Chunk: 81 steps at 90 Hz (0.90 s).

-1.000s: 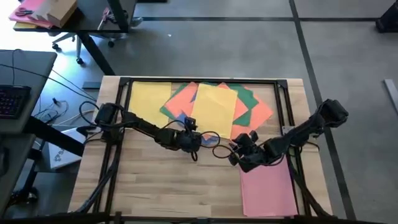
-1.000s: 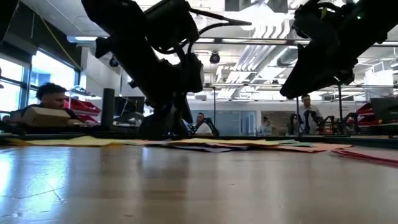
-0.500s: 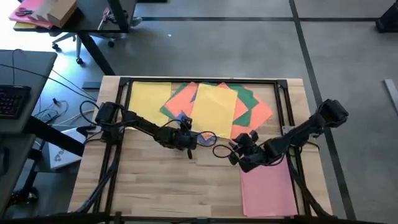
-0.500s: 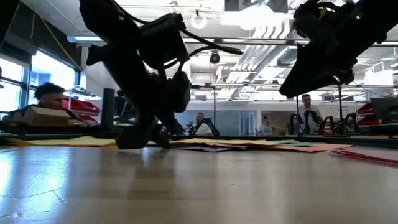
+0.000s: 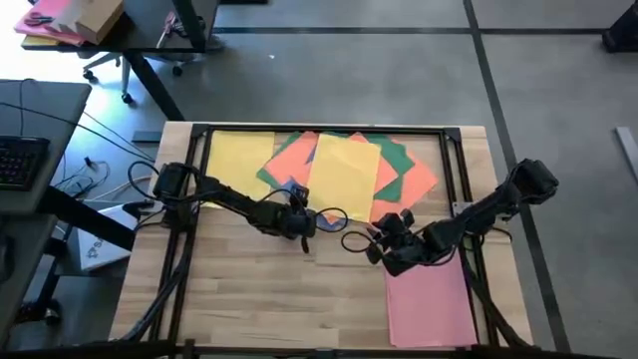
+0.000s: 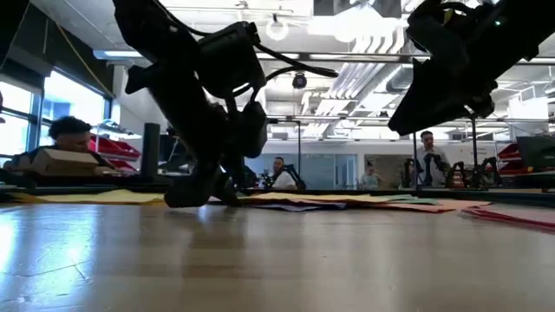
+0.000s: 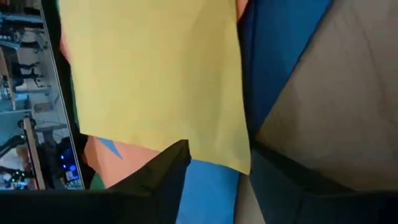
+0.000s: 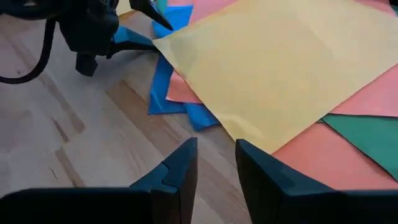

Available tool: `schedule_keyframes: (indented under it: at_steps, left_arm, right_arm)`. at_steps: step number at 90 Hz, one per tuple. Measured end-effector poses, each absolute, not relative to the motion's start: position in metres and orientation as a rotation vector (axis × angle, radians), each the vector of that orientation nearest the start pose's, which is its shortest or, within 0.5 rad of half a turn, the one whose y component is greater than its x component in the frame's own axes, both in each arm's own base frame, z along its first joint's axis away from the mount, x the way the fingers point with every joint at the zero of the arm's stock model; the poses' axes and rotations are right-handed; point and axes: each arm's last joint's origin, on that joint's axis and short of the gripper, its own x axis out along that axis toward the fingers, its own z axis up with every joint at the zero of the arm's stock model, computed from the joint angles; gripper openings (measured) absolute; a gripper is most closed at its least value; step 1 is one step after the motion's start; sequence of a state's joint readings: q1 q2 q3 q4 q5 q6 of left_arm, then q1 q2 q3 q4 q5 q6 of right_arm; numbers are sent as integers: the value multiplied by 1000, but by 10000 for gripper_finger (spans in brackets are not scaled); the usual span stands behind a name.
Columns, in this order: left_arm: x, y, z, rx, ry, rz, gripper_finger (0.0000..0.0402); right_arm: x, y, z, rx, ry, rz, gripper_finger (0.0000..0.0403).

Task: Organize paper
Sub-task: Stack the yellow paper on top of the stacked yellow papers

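Coloured paper lies in an overlapping pile at the table's far middle: a yellow sheet (image 5: 344,175) on top, another yellow sheet (image 5: 239,158), orange (image 5: 291,158), green (image 5: 396,160) and blue (image 5: 334,223) sheets. A pink sheet (image 5: 431,299) lies flat by itself near the front right. My left gripper (image 5: 302,227) is open and low at the pile's near edge, its fingers on either side of the top yellow sheet's near corner (image 7: 239,163). My right gripper (image 5: 377,247) hangs open above bare wood between the pile and the pink sheet. My left gripper comes in slanting down from the table's left, its fingertips at table height (image 6: 186,201). One finger lies low along the blue sheet (image 8: 134,38), the other stands over the yellow sheet's corner. Whether either finger touches the paper, I cannot tell.
A black frame (image 5: 329,130) runs along the table's far edge and down both sides. Bare wood (image 5: 269,299) fills the near left. A desk with a keyboard (image 5: 20,160) stands off the table's left. People show in the room behind in the low view (image 6: 65,134).
My left gripper has come down from above the table to table height, shifting a little toward the left and far edges, to the pile's near edge. The sheets lie as before.
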<state>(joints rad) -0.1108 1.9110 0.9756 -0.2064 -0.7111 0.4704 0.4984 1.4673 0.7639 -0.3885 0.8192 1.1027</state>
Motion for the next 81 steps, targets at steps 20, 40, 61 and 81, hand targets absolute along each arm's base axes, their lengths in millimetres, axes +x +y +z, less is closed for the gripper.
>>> schedule_keyframes:
  at_steps: [20,40,61,81]
  left_arm:
    - [340,-18,108,766,1173,234,53]
    - [341,-17,110,778,1182,212,3]
    - [356,-26,141,818,1156,229,0]
    - [364,-16,193,822,1136,346,0]
  right_arm:
    - [237,105,176,358,582,-687,94]
    - [238,105,176,377,575,-690,94]
    - [238,106,176,381,581,-685,94]
    - [238,106,175,396,603,-668,94]
